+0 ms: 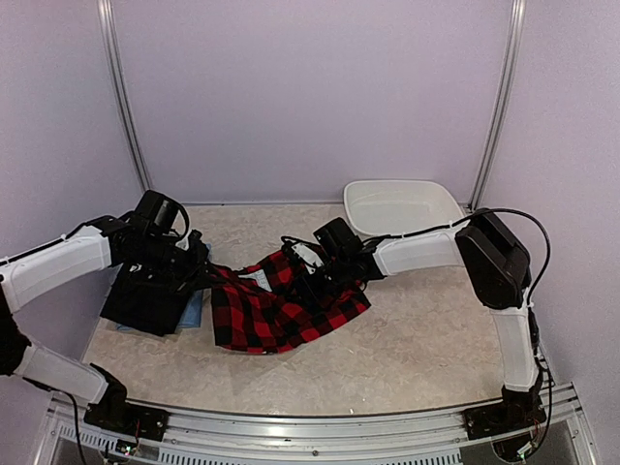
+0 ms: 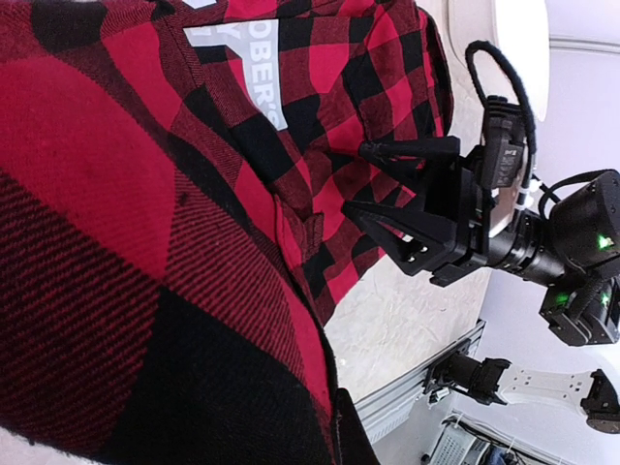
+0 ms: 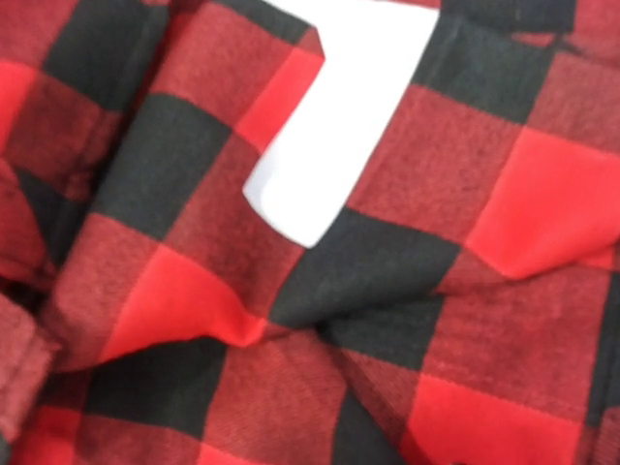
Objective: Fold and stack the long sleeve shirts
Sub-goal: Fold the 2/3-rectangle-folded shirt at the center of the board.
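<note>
The left gripper [image 1: 200, 270] is clamped on the flannel shirt [image 1: 262, 315]. The right gripper [image 2: 356, 182] hangs jaws apart over it (soft, limp cloth), likely best pinched at the edge just beneath.

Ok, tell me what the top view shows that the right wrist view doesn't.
Top view only: the left arm, the right arm, the white basin at the back right, a black shirt lying over a light blue one on the left, and the table. Right wrist only: the creases and weave of the flannel up close, with a white label large near the top; its own jaws are out of frame. Both: the flannel's red and black checks.
</note>
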`<state>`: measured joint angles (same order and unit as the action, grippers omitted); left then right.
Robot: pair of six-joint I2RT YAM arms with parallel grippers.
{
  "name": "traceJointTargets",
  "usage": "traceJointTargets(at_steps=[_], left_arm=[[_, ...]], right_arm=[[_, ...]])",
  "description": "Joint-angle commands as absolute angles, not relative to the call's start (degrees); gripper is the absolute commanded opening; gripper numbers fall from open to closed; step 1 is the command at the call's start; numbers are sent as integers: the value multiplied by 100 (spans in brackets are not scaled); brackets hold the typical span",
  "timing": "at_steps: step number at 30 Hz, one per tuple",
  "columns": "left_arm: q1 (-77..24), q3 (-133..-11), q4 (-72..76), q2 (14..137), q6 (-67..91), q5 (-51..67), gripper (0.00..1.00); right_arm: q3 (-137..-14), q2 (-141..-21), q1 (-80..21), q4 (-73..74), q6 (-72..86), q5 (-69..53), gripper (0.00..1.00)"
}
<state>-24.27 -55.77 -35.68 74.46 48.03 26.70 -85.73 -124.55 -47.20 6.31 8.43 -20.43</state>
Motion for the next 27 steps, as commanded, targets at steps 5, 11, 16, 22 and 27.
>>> traceJointTargets(at_steps=[5, 11, 16, 22, 27], left_arm=[[-2349, -5958, -2972, 7808, 5218, 3086, 0], [-2375, -6207, -2991, 8083, 5391, 3182, 0], [-2474, -6223, -3371, 8021, 5455, 2981, 0], [-2473, -5859, -3742, 7713, 5367, 2942, 0], [-2250, -5656, -4171, 7398, 5197, 3000, 0]], right_arm=[[-8640, -12862, -4735, 539, 804, -2128, 55], [-8568, -12921, -4853, 490, 821, -1992, 53], [-8338, -12821, -5011, 285, 998, -1997, 52], [-8229, -12861, -5295, 99, 1243, -2009, 52], [-8232, -12900, -5584, 36, 1483, -2110, 51]])
